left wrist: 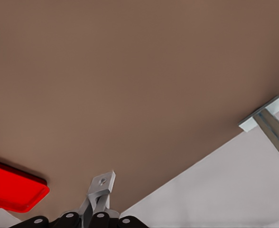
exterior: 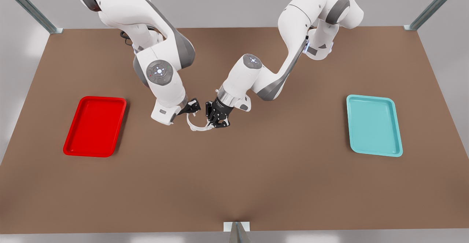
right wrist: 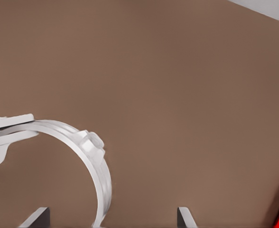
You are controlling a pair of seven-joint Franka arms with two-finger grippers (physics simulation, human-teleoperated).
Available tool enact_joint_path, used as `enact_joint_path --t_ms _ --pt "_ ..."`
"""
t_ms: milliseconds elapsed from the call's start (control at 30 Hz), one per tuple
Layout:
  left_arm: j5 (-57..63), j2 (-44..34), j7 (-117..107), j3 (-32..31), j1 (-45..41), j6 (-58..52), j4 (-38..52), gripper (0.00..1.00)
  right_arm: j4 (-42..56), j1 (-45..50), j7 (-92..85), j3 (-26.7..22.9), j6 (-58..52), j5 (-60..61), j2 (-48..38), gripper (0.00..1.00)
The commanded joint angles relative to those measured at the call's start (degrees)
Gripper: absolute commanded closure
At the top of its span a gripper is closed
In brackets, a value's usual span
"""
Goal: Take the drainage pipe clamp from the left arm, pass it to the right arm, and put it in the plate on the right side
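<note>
**Meeting at mid-counter, two arms share one pipe clamp**

Hanging just above the brown counter (exterior: 234, 184), the small white half-ring drainage pipe clamp (exterior: 196, 126) sits between the two black grippers near the counter's middle, as we see it in the front view.

The left gripper (exterior: 215, 124), on the white jointed arm at the front view's right, has its fingers clenched on one end of the strap. In its wrist view we see a flat tab with a hole (left wrist: 103, 183) sticking out from between the fingers (left wrist: 99, 219).

The right gripper (exterior: 194, 107), on the matching arm at the front view's left, is at the clamp's other end. In its wrist view we find the fingers (right wrist: 37, 218) spread wide and released, with the curved band (right wrist: 89, 142) running down into the gap between them, closer to one finger than the other. Whether the band touches that finger we cannot tell.

The glossy red rectangular plate (exterior: 95, 125) lies flat on the counter at the front view's left, well apart from the clamp. A teal tray of the same shape (exterior: 373, 125) lies on the counter at the front view's right.
</note>
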Motion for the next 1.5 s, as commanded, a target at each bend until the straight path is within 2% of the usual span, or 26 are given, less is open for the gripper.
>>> enact_joint_path --t_ms 0,333,367,467,600,633,667,900,967,1000,1033,1067,1133,1233,1333,1400,1467 --pt "0.21 -0.08 -47.22 0.01 -0.06 0.8 0.04 0.79 -1.11 -0.13 3.97 0.01 1.1 0.0 -0.26 0.0" --pt "-0.67 -0.87 -47.04 -0.16 0.55 0.71 0.04 0.79 -4.27 0.14 4.23 0.19 4.18 -0.35 0.35 0.0" --pt "-0.67 -0.87 -47.04 -0.16 0.55 0.71 0.04 0.79 -4.36 0.14 4.23 0.19 4.79 -0.53 0.44 0.06" --pt "-0.67 -0.87 -47.04 -0.16 0.47 0.71 0.04 0.79 -4.36 0.23 4.23 0.1 5.41 -0.53 0.7 0.42" --pt "-0.67 -0.87 -46.96 -0.16 0.55 0.71 0.04 0.79 -4.36 0.31 4.23 0.1 6.11 -1.23 0.88 0.66" --pt "-0.67 -0.87 -47.04 -0.16 0.47 0.8 0.04 0.73 -4.36 0.31 4.32 0.19 6.11 -1.23 0.88 0.74" --pt "-1.1 -0.87 -47.4 -0.08 0.47 0.8 0.04 0.0 -4.36 0.31 4.23 0.19 6.11 -1.23 0.88 0.79" --pt "-1.37 -1.83 -46.34 0.01 1.43 0.54 0.04 0.0 -4.45 0.23 4.32 0.1 6.2 -1.23 0.88 0.79" --pt "-1.9 -5.43 -40.47 0.01 1.78 -4.02 -1.02 0.0 -4.45 -0.04 4.32 0.1 6.29 -1.15 0.88 0.79" --pt "-5.57 -6.84 -30.65 -0.16 3.62 -8.41 -1.81 0.0 -4.62 -0.13 4.32 0.19 6.29 -1.06 0.88 0.79" --pt "-14.79 -7.37 -13.53 -0.34 7.05 -14.47 -1.72 0.0 -4.8 -0.21 4.32 0.19 6.29 -1.06 0.88 0.79" --pt "-19.91 -8.34 3.91 -0.34 11.62 -24.06 -1.55 0.0 -5.59 -1.0 4.23 0.1 6.2 -1.15 0.71 0.79" --pt "-20.18 -9.3 27.82 -0.17 18.57 -38.57 -1.11 0.0 -8.4 -3.81 4.06 0.19 6.2 -1.15 -0.7 0.79" --pt "-13.15 -9.57 72.81 -0.08 28.76 -46.13 -0.76 0.0 -13.67 -9.18 3.0 0.36 7.25 -1.06 -3.95 0.79" --pt "-7.97 -13.08 120.18 -0.08 38.34 -50.96 -0.4 0.0 -20.01 -16.47 1.16 0.36 10.25 -0.8 -7.21 0.79" --pt "-1.9 -17.91 149.02 -0.25 40.72 -54.48 -1.19 0.0 -21.94 -23.06 -5.42 1.51 10.51 -0.62 -7.12 0.79" --pt "5.13 -22.48 167.66 -0.25 40.98 -55.36 -2.95 0.0 -24.22 -29.04 -14.92 1.51 12.97 1.84 -6.68 0.79"
